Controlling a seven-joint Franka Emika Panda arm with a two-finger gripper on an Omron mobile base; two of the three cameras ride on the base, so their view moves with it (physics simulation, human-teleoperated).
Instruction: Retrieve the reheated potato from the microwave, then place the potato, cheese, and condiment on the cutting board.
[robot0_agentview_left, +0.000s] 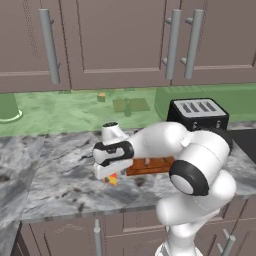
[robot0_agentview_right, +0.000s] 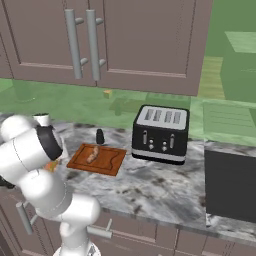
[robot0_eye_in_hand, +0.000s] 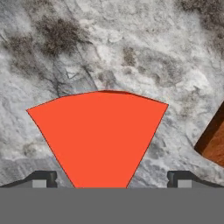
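The gripper (robot0_eye_in_hand: 108, 181) is standing with its jaws spread wide and grasping nothing, one fingertip (robot0_eye_in_hand: 41, 179) sitting on each side of the cheese (robot0_eye_in_hand: 98, 135), which is lying flat on the grey marbled counter (robot0_eye_in_hand: 131, 52) directly under the hand. The wedge is narrowing toward the fingers and widening away from them, so the main risk, as I judge it, is that closing pads are meeting slanted faces and squeezing the cheese forward out of the grip instead of clamping it. A descent that is stopping too high could be pinching only the top edge, and one that is going too low could be driving the tips into the stone. Just beside the wedge, the corner of the cutting board (robot0_eye_in_hand: 213, 144) is showing in the hand view; a sideways slip there could be knocking the cheese against the board's edge or nudging the board itself. In the right base view the potato (robot0_agentview_right: 92, 155) is already lying on the board, so a carelessly lowered wedge could be rolling it off. Behind the board a small dark condiment bottle (robot0_agentview_right: 100, 136) is standing upright on the counter, and a wide swing of the arm could be tipping it. Farther right the toaster (robot0_agentview_right: 161, 132) is sitting well apart from all this.
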